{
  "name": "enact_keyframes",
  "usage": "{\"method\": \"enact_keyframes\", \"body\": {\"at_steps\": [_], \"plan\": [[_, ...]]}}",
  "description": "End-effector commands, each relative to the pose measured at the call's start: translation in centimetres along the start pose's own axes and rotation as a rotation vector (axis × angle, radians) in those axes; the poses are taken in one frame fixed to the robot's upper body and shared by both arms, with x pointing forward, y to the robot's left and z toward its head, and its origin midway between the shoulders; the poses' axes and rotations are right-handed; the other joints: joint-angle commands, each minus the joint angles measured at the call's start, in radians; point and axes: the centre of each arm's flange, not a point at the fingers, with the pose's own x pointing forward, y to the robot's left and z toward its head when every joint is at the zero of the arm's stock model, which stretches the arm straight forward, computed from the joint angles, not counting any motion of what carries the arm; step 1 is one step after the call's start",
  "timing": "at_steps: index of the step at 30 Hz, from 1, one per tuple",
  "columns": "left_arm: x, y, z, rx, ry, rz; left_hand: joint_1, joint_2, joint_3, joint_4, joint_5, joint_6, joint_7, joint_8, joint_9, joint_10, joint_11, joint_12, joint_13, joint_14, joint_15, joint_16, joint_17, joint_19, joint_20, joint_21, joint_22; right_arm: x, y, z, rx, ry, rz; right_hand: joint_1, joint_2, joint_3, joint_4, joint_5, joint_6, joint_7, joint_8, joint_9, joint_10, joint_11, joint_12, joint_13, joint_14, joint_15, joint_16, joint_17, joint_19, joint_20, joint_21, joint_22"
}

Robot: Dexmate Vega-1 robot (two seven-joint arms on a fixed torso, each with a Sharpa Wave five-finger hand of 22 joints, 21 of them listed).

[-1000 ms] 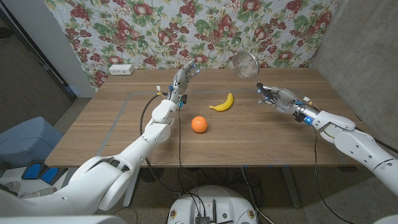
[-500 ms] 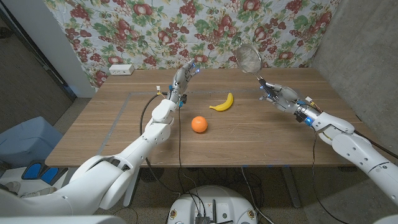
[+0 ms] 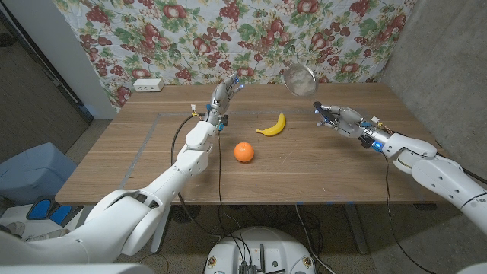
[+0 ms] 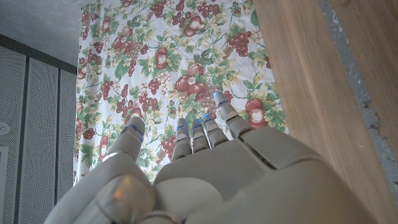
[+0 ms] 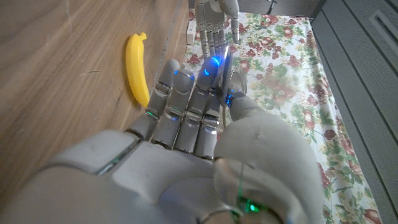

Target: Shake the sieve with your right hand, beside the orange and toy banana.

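Note:
My right hand [image 3: 339, 118] grips the handle of a round metal sieve [image 3: 300, 78], which is raised above the far right part of the table, its mesh bowl up against the flowered curtain. In the right wrist view my right hand [image 5: 205, 118] has its fingers curled around the sieve's handle [image 5: 225, 65]. The toy banana [image 3: 272, 126] lies to the left of that hand, also seen as the banana [image 5: 137, 67] on the wood. An orange [image 3: 243, 152] sits nearer the front. My left hand [image 3: 226, 93] is held up over the table's far middle, fingers straight and apart, holding nothing.
A wooden table [image 3: 152, 152] carries the fruit. A white power strip [image 3: 148, 84] lies at its far left corner. A flowered curtain [image 3: 190, 30] hangs close behind. A cable runs along my left arm [image 3: 199, 141].
The sieve swung right and up half a second ago, then back left and slightly down now, with my right hand following. The left hand, orange and banana have not moved.

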Motion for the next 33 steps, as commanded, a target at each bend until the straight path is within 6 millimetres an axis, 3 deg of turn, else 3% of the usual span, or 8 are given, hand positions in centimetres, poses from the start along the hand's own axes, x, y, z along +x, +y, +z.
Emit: {"method": "enact_keyframes", "body": {"at_steps": [1, 16, 33], "plan": [[0.18, 0.07, -0.16, -0.002, 0.007, -0.001, -0.011, 0.010, 0.004, 0.000, 0.001, 0.001, 0.004, 0.007, 0.000, -0.001, 0.006, 0.006, 0.001, -0.001, 0.007, 0.005, 0.002, 0.011, 0.002, -0.002, 0.002, 0.53, 0.19, 0.56, -0.097, 0.194, -0.062, 0.002, 0.011, 0.021, -0.018, 0.003, 0.003, 0.010, 0.001, 0.003, 0.025, -0.035, -0.001, 0.002, 0.005, -0.093, -0.005, 0.000, 0.000, -0.073, 0.002, 0.000], [0.34, 0.09, -0.26, -0.005, 0.008, -0.001, -0.013, 0.009, 0.008, -0.001, 0.001, 0.002, 0.004, 0.007, 0.000, -0.001, 0.006, 0.006, 0.001, -0.001, 0.005, 0.005, 0.002, 0.011, 0.001, -0.004, 0.003, 1.10, 0.01, 0.55, -0.127, 0.317, -0.058, 0.005, 0.015, 0.024, -0.020, 0.001, -0.001, 0.017, -0.002, 0.007, 0.024, -0.031, -0.005, -0.004, 0.006, -0.092, -0.006, 0.000, -0.001, -0.069, 0.002, 0.000], [-0.06, 0.02, -0.11, -0.003, 0.006, 0.005, -0.016, 0.009, 0.012, -0.001, 0.001, 0.001, 0.004, 0.007, 0.000, 0.000, 0.006, 0.007, 0.001, -0.002, 0.007, 0.005, 0.002, 0.012, 0.001, -0.007, 0.003, 0.75, 0.39, 0.80, -0.126, 0.220, -0.047, 0.006, 0.015, 0.025, -0.020, -0.002, 0.000, 0.018, -0.006, 0.008, 0.024, -0.028, -0.001, 0.000, 0.007, -0.091, -0.006, 0.000, -0.001, -0.068, 0.003, 0.000]]}}
